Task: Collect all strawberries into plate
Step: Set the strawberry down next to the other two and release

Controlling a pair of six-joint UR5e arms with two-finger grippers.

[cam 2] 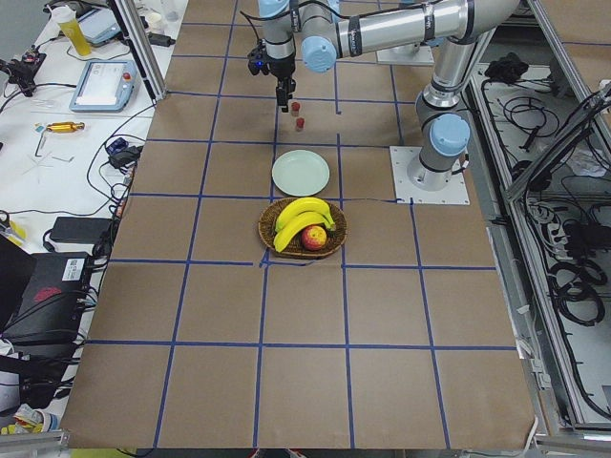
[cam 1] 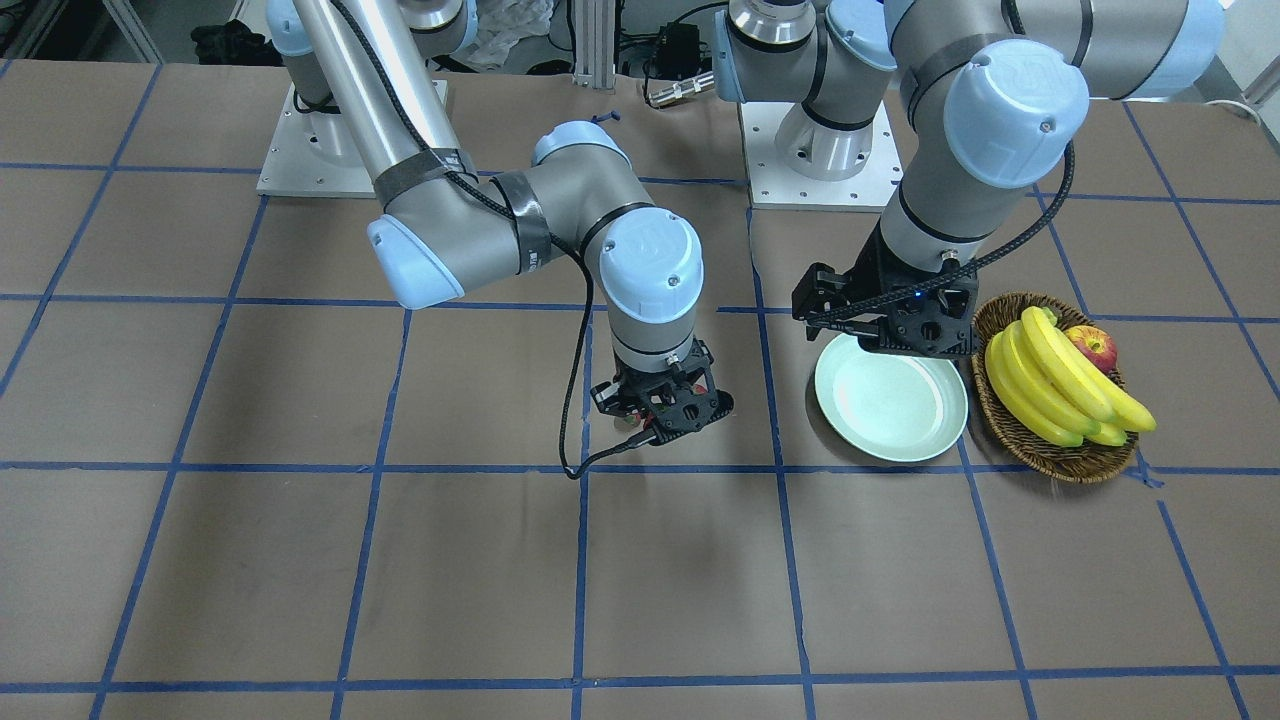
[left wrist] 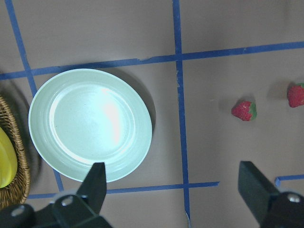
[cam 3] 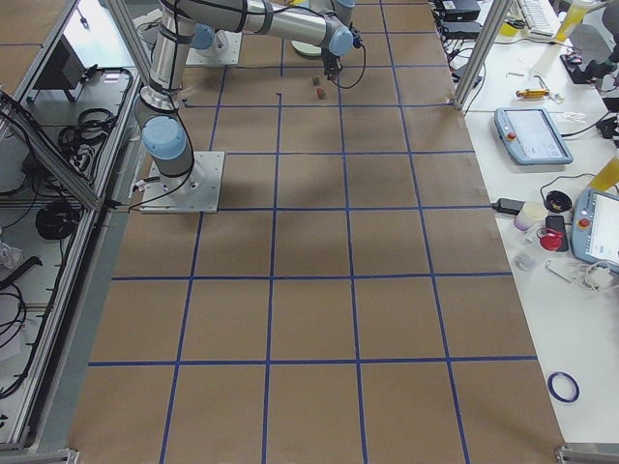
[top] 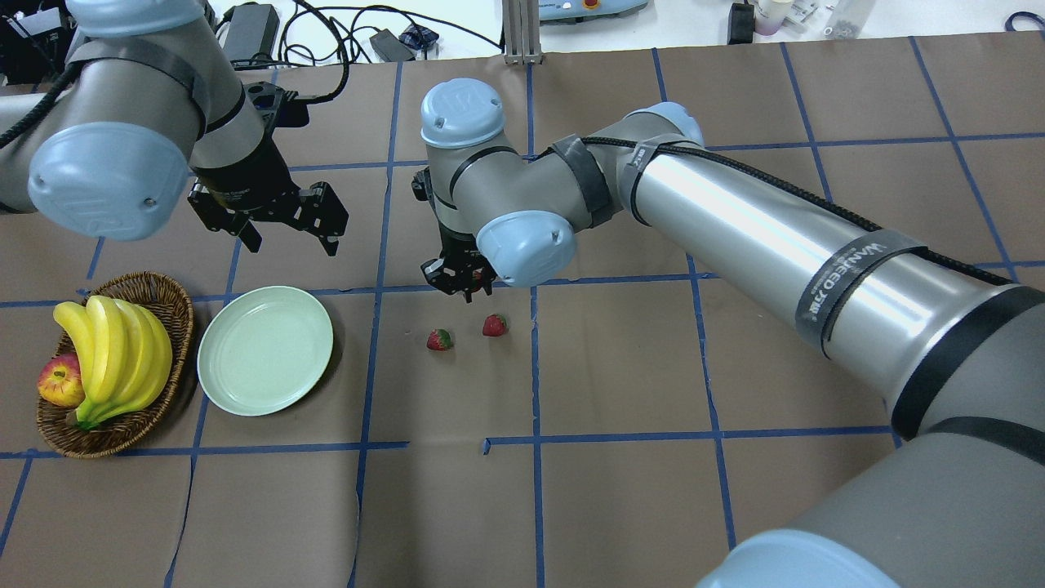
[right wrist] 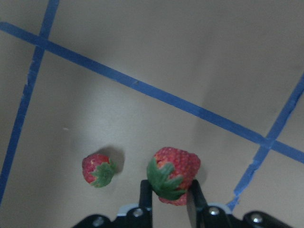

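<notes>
A wicker basket sits on the brown table, holding a bunch of bananas with an apple tucked beside them. Blue tape marks a grid across the table. Cables lie beyond its far edge.

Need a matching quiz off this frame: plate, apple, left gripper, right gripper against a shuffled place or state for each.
Column A
1. plate
2. apple
3. left gripper
4. right gripper

Column B
a. shut on a strawberry
b. in the wicker basket, beside the bananas
c. open, holding nothing
d. on the table, nothing in it

Pairs: 1-d, 2-b, 3-c, 4-a
</notes>
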